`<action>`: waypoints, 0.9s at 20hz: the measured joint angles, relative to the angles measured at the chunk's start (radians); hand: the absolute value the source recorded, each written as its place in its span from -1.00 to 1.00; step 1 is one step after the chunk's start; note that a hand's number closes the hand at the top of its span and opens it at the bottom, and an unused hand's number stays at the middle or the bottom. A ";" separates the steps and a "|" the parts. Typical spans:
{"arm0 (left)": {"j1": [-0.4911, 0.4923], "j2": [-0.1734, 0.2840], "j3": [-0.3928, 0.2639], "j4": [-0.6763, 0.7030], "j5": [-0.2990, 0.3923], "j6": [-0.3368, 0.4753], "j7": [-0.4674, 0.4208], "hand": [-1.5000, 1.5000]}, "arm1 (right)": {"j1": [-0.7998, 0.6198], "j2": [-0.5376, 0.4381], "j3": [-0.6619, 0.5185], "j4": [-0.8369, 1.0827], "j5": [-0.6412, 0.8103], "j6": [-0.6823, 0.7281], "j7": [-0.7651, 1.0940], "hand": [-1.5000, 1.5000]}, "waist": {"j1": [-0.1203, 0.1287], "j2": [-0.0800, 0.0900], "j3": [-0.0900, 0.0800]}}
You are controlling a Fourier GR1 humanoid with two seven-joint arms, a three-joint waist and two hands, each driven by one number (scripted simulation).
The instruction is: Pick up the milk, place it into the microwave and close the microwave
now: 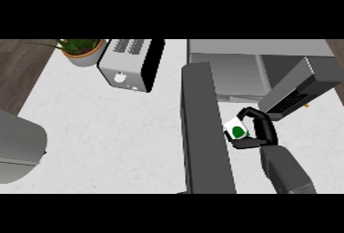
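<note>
The right hand (259, 129), black with a grey forearm rising from the view's lower edge, has its fingers and thumb curled round a small white milk carton with a green round mark (236, 129). The carton is held just in front of the grey box-shaped microwave (228, 73), between the microwave's long dark open door (205, 132) at its left and a dark grey slanted block (299, 88) at its right. Farther left on the pale speckled counter (114, 136) stand a silver slotted toaster (128, 63) and a green plant in a pale round pot (84, 50). A large grey rounded shape (20, 145) shows at the left edge.
</note>
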 measured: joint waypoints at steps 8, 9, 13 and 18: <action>-0.038 0.019 0.021 0.005 0.029 0.010 0.028 -1.00 | -0.167 -0.049 -0.018 0.057 0.003 -0.033 0.081 1.00 | 0.013 0.007 0.001; -0.045 0.021 0.019 0.003 0.030 0.016 0.035 -1.00 | -0.189 -0.058 -0.021 0.065 0.003 -0.036 0.096 1.00 | 0.016 0.008 0.001; -0.074 0.029 0.016 0.009 0.035 0.016 0.043 -1.00 | -0.259 -0.086 -0.026 0.096 0.010 -0.054 0.148 1.00 | 0.027 0.014 0.001; -0.102 0.028 0.007 0.010 0.033 0.004 0.039 -1.00 | -0.321 -0.119 -0.026 0.124 0.021 -0.074 0.200 1.00 | 0.049 0.024 0.002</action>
